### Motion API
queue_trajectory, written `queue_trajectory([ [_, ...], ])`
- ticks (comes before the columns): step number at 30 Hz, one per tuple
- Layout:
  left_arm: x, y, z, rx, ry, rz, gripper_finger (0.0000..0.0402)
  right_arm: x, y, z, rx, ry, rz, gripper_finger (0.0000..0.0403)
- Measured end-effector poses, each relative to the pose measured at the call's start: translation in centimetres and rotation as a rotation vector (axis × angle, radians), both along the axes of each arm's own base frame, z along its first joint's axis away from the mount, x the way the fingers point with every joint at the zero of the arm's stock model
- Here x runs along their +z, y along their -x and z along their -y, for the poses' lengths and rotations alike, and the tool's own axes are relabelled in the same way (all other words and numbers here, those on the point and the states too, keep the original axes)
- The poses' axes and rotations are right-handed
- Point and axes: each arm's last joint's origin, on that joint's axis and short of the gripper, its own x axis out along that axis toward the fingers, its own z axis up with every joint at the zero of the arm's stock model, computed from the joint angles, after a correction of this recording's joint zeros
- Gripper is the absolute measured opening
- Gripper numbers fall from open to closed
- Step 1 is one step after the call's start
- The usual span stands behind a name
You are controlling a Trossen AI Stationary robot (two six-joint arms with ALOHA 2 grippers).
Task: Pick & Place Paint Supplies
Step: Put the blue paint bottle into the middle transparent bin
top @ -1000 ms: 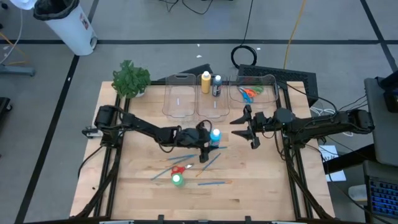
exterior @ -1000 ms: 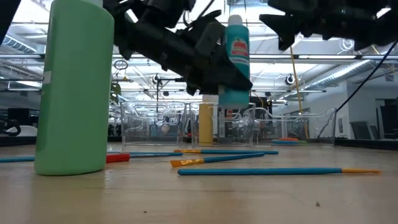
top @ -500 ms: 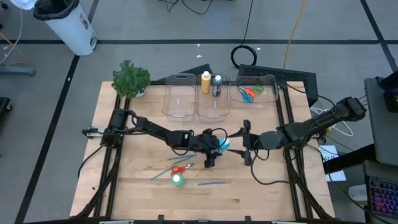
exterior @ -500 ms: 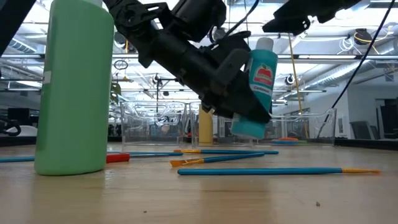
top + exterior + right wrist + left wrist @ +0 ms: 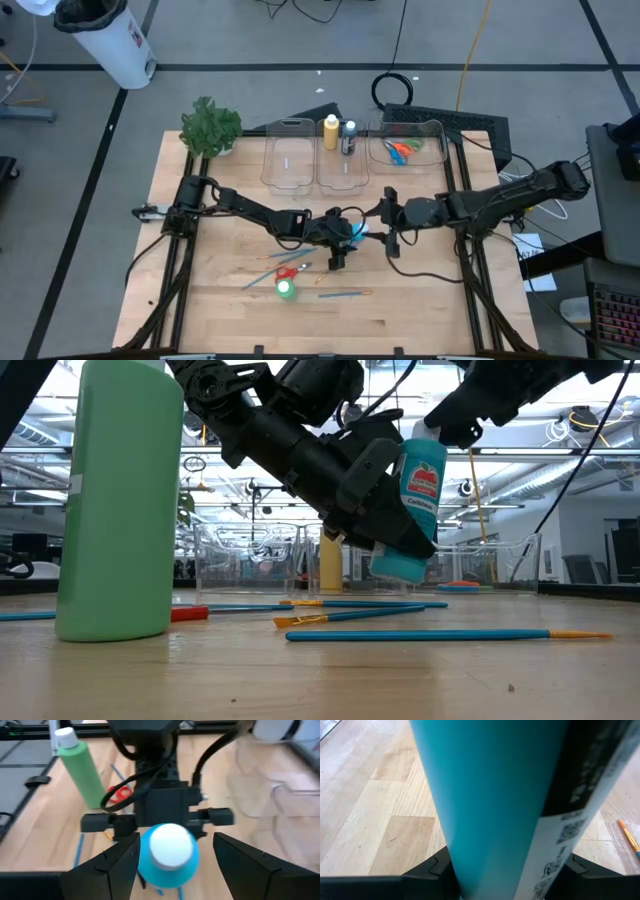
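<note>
My left gripper (image 5: 345, 238) is shut on a blue paint bottle (image 5: 412, 500) with a white cap (image 5: 171, 845), above the middle of the table. My right gripper (image 5: 382, 224) is open. Its fingers (image 5: 120, 865) stand on either side of the cap without touching it. A green bottle (image 5: 285, 289) stands upright on its base near the front. Red-handled scissors (image 5: 288, 271) and blue paintbrushes (image 5: 440, 634) lie flat on the table around it. My left gripper pinches the blue bottle's body (image 5: 470, 845) between its two fingers, across the bottle. It comes from the table's left, slanting down. The bottle is lifted clear of the table and tilted, its cap (image 5: 428, 430) up and toward the right gripper.
Three clear bins (image 5: 300, 160) stand along the far edge. A yellow bottle (image 5: 330, 132) and a dark bottle (image 5: 348, 138) stand at the middle one. Orange and green scissors (image 5: 400, 149) lie in the right one. A leafy plant (image 5: 210, 125) stands at the far left.
My left gripper has gone a little toward the near and right edges and tipped the blue bottle from upright to slanted, cap toward the right. My right gripper has come lower and toward the near edge, up to the cap, and stayed open.
</note>
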Motion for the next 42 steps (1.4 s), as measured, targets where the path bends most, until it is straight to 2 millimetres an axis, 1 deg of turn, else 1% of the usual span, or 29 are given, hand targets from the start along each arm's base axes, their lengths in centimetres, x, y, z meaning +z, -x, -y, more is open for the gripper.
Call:
queue_trajectory([
  [4,0.0,0.0,0.0,0.001,0.0,-0.001,0.0204,-0.3,-0.3,0.5,-0.015,-0.015,-0.014,0.0241],
  [7,0.0,0.0,0.0,0.004,0.0,-0.001,0.0204,-0.3,-0.3,0.7,-0.014,-0.022,-0.015,0.0229],
  [10,0.0,0.0,0.0,0.004,0.001,-0.001,0.0204,-0.3,-0.3,0.7,0.0,-0.03,-0.017,0.02],
  [16,0.0,0.0,-0.1,0.004,-0.003,-0.002,0.0204,-0.3,-0.3,0.6,0.038,-0.013,-0.022,0.0116],
  [18,0.0,0.0,0.0,0.005,-0.001,-0.003,0.0205,-0.3,-0.3,0.5,0.078,-0.006,-0.018,0.0101],
  [22,0.0,0.0,0.1,0.023,0.037,-0.001,0.0205,-0.2,-0.3,0.5,0.11,-0.003,-0.006,0.0101],
  [30,0.1,0.0,0.3,0.028,0.042,0.004,0.0205,-0.1,-0.4,0.4,0.119,-0.001,0.007,0.0101],
  [33,0.6,0.2,0.4,0.035,0.053,0.013,0.0209,0.2,-0.3,0.4,0.12,-0.003,0.024,0.0101],
  [37,2.4,0.6,0.7,0.035,0.059,0.038,0.0237,0.9,0.1,0.5,0.112,0.002,0.06,0.0101],
  [40,4.5,1.1,0.7,0.028,0.057,0.071,0.0261,1.0,0.6,0.5,0.112,0.01,0.049,0.0101],
  [42,5.5,1.4,0.6,0.027,0.053,0.075,0.0274,1.1,0.9,0.3,0.118,0.011,0.044,0.0101],
])
